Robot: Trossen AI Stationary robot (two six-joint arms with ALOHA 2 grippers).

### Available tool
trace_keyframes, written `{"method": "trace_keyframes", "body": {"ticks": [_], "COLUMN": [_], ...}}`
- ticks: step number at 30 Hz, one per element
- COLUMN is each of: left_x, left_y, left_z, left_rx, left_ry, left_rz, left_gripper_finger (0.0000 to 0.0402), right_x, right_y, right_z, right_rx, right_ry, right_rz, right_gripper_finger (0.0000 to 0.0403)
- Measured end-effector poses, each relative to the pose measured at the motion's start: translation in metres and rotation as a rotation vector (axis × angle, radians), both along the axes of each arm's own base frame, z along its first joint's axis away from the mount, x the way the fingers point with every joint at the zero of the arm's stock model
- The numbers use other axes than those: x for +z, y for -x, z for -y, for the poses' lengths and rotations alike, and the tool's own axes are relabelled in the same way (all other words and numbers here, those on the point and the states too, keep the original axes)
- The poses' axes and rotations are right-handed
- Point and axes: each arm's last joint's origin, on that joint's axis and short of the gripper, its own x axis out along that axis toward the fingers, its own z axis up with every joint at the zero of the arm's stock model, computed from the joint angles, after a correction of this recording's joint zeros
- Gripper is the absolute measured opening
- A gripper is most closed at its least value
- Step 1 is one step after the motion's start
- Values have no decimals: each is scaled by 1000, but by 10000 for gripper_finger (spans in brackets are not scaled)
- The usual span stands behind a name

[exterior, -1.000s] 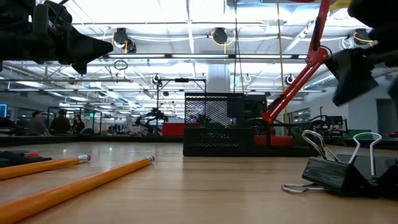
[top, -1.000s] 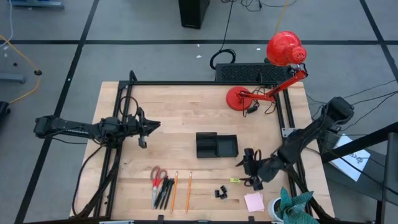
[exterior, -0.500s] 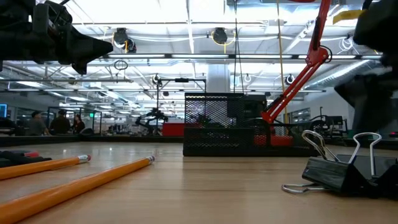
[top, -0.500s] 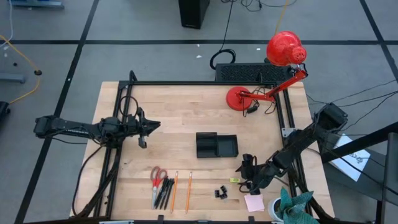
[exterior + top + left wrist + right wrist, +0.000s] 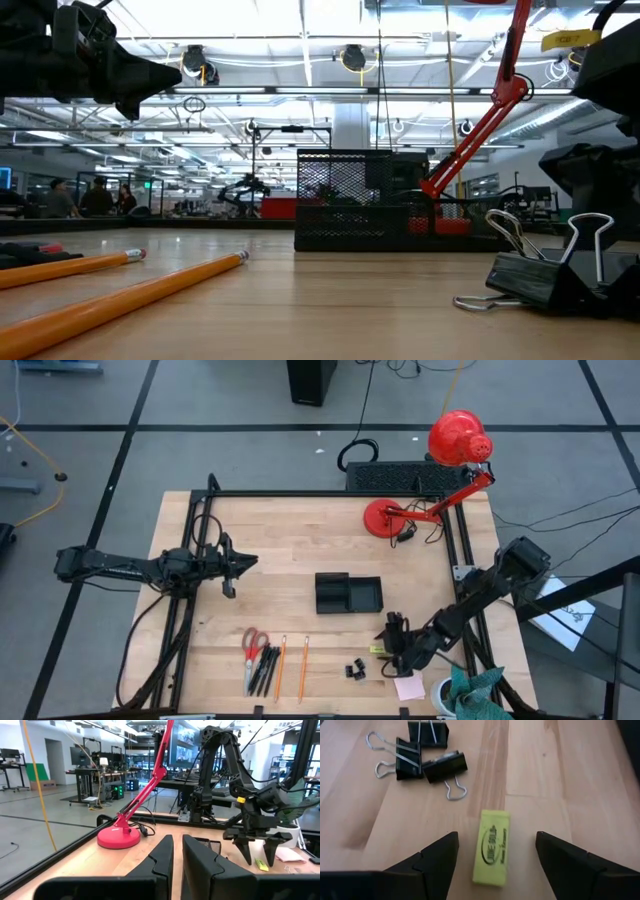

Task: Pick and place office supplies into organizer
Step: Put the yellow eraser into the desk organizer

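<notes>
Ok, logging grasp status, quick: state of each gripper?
Left gripper: shut, empty.
Right gripper: open, jaws straddling the yellow eraser.

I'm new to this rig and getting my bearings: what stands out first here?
The tall red desk lamp at the table's far right corner. Next, the right gripper, open, poised over a small yellow eraser-like block near three black binder clips. The small black metal-mesh organizer tray sits mid-table.
</notes>
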Motion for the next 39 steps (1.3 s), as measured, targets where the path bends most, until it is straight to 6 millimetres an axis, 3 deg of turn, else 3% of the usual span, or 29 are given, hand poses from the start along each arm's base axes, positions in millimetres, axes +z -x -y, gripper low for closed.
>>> {"method": "trace_keyframes", "body": {"ticks": [7,21,28,39], "left_x": [0,0,0,0], "left_y": [0,0,0,0], "left_z": [0,0,0,0], "left_rx": [0,0,1,2], "left_ry": [0,0,0,0], "left_rz": [0,0,0,-1], "left_gripper_finger": [47,47,47,47], "right_x": [-5,-7,0,35], "right_y": [2,3,0,-4], "right_z": [0,0,1,8], "right_rx": [4,24,47,86], "right_ry": [13,23,16,1], "right_rz": [-21,-42,-3,123], "right_gripper_finger": [215,53,60,60]}}
